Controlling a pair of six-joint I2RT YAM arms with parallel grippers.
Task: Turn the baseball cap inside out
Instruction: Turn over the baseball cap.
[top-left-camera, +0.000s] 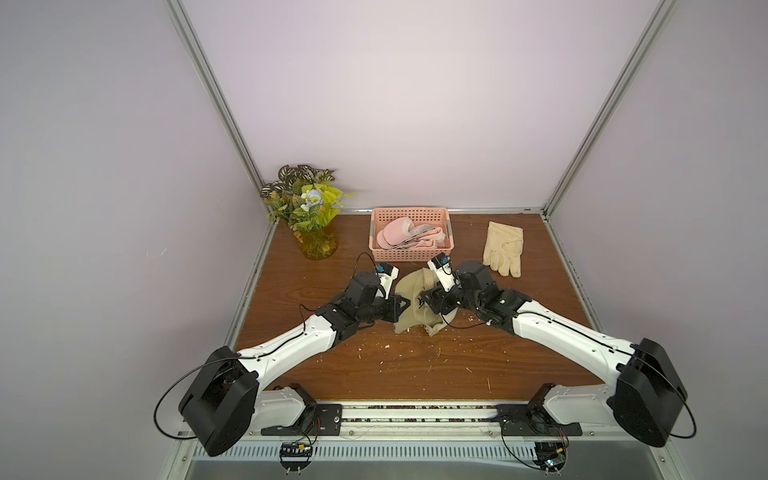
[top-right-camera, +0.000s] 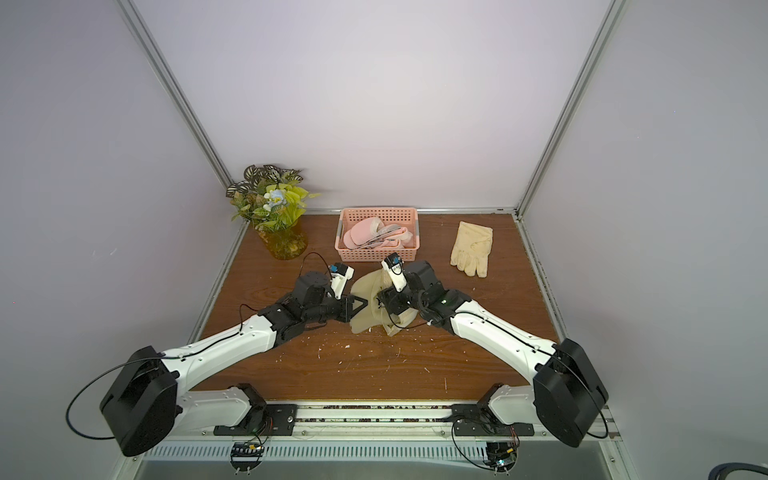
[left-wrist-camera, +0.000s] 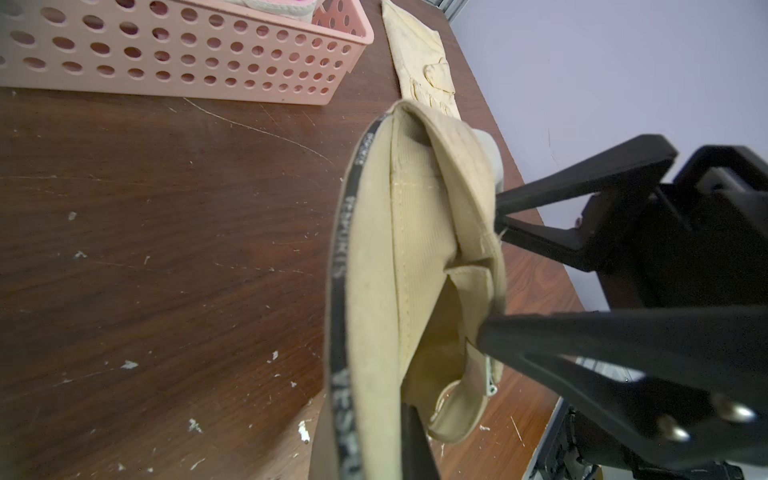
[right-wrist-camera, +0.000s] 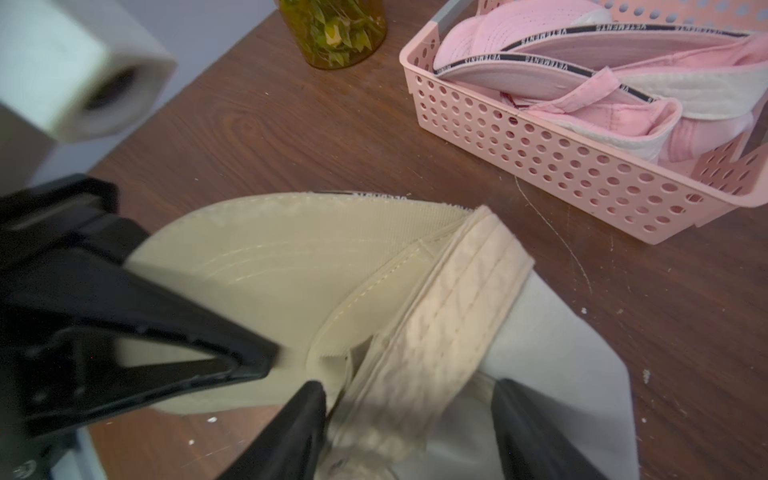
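Note:
The beige baseball cap (top-left-camera: 409, 291) (top-right-camera: 365, 286) is held up off the middle of the brown table, between my two arms. My left gripper (top-left-camera: 402, 304) (top-right-camera: 360, 303) (left-wrist-camera: 374, 457) is shut on the cap's brim (left-wrist-camera: 374, 291), which has a black lettered edge. My right gripper (top-left-camera: 424, 305) (top-right-camera: 380, 301) (right-wrist-camera: 411, 415) is open. Its fingers (right-wrist-camera: 299, 428) stand on either side of the quilted sweatband (right-wrist-camera: 449, 299) at the crown's rim, with grey lining beside it. In the left wrist view the right gripper (left-wrist-camera: 490, 270) reaches into the cap from the far side.
A pink perforated basket (top-left-camera: 409, 216) (right-wrist-camera: 540, 158) with pink caps stands just behind the grippers. A beige glove (top-left-camera: 503, 249) lies at the back right, and a vase of flowers (top-left-camera: 316, 245) stands at the back left. White crumbs litter the table (top-left-camera: 415, 365).

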